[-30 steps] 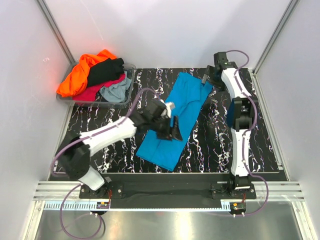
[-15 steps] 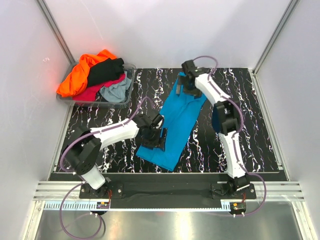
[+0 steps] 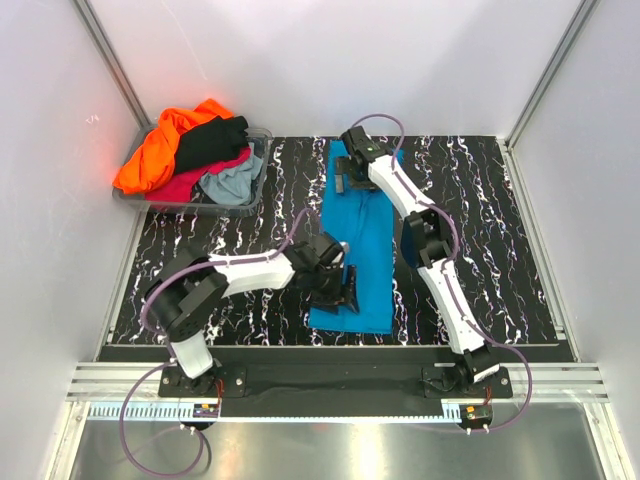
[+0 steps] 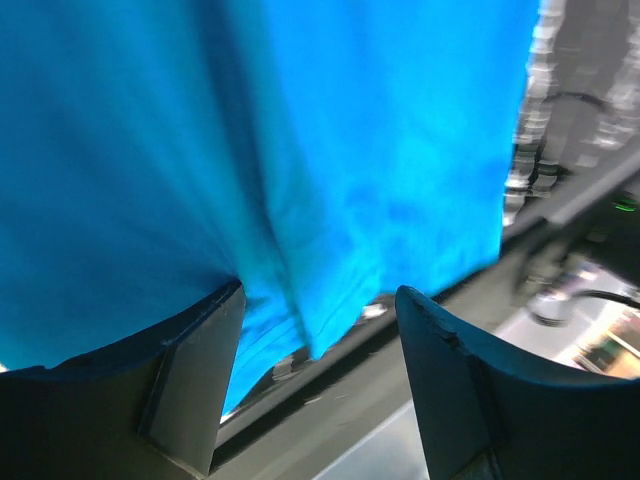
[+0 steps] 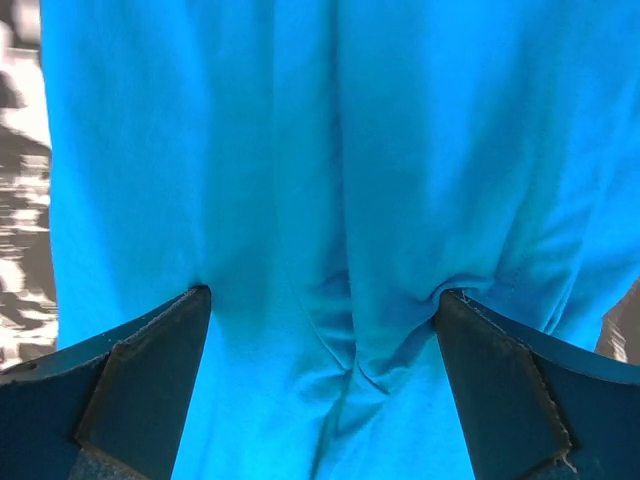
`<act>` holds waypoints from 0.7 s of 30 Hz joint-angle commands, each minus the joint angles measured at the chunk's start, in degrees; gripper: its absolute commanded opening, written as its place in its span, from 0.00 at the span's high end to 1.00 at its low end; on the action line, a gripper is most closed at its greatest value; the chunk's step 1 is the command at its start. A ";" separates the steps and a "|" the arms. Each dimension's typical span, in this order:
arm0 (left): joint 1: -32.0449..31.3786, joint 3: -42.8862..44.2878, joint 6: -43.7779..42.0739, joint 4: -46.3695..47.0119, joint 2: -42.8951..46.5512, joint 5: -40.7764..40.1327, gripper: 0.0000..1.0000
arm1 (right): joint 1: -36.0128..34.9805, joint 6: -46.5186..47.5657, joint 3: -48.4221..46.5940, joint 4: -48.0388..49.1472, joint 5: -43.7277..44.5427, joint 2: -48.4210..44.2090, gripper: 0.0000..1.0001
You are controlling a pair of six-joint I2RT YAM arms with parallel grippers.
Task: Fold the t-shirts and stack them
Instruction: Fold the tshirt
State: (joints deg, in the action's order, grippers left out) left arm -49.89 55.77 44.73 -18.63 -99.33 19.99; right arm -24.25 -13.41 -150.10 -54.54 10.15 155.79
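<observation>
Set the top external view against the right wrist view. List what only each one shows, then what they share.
Only top external: the clear bin at the far left holding an orange shirt, a black shirt, a crimson shirt and a grey shirt, and the left gripper at the near end of the turquoise shirt.
Only right wrist: the creases gathered in the cloth between the open fingers of the right gripper.
Both: the turquoise shirt, the right gripper over it, and the marbled table.

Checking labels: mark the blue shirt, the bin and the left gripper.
blue shirt (image 3: 368, 250), top view, middle of the cloth.
bin (image 3: 185, 204), top view, near rim.
left gripper (image 4: 320, 298), left wrist view, midway between its fingertips.
</observation>
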 commanded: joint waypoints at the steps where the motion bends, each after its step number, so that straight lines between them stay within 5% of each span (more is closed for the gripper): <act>1: -2.49 -0.05 7.73 7.82 -3.33 6.46 0.31 | -1.94 3.13 -3.61 2.42 -4.44 4.26 0.00; 7: -2.41 3.91 5.46 2.12 2.63 3.66 0.31 | -1.85 4.00 -1.34 2.25 -6.63 -3.19 0.00; 13: -2.23 1.19 1.41 -7.81 18.10 -0.03 0.30 | 0.95 0.85 3.49 -5.81 -6.37 -17.16 0.00; 16: -1.35 -3.55 1.59 -10.98 26.19 -0.83 0.30 | 2.19 -1.43 11.12 -8.81 -9.97 -25.68 0.00; 21: 3.30 -13.31 1.85 -10.90 33.76 1.10 0.34 | 2.28 -5.74 44.58 -3.48 -18.40 -48.22 0.00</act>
State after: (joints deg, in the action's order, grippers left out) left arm -48.86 46.92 47.35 -26.09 -65.28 20.97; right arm -21.23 -15.20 -118.41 -57.76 -1.65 118.93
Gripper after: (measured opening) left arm 0.669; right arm 0.994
